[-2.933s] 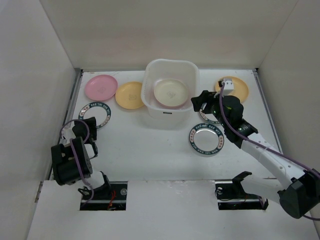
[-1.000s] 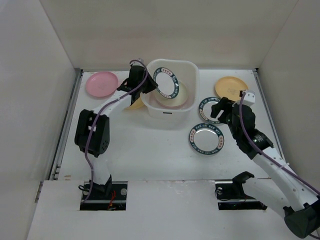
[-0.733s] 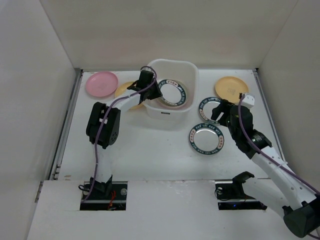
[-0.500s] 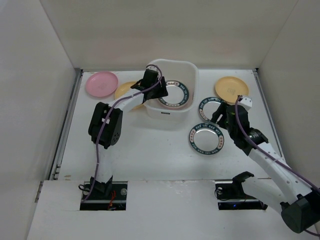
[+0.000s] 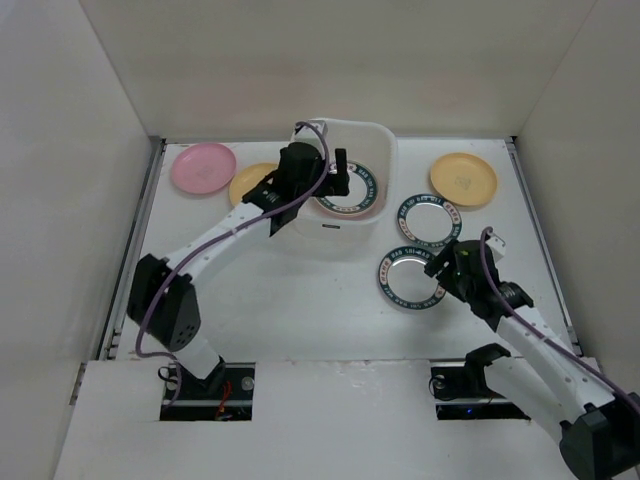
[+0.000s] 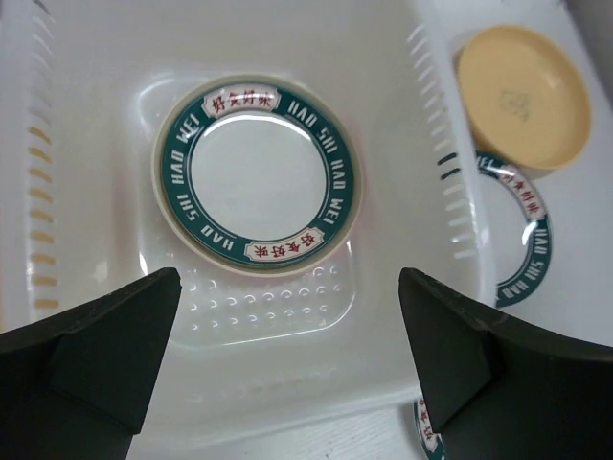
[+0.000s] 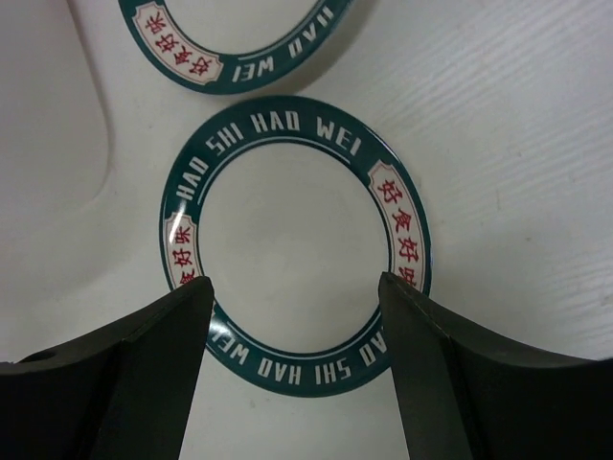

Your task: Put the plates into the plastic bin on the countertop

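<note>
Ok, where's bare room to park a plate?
Widest bare countertop: in front of the bin, left of the nearer green-rimmed plate. Also the strip just in front of the pink plate. Crowded right of the bin: the farther green-rimmed plate and the right claw.

3 plain white walls [image 5: 340, 60] — back, left, right — matte, under soft, even light.

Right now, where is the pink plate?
In the top view the pink plate lies at the back left of the countertop, beside a yellow-orange plate, left of the plastic bin.
</note>
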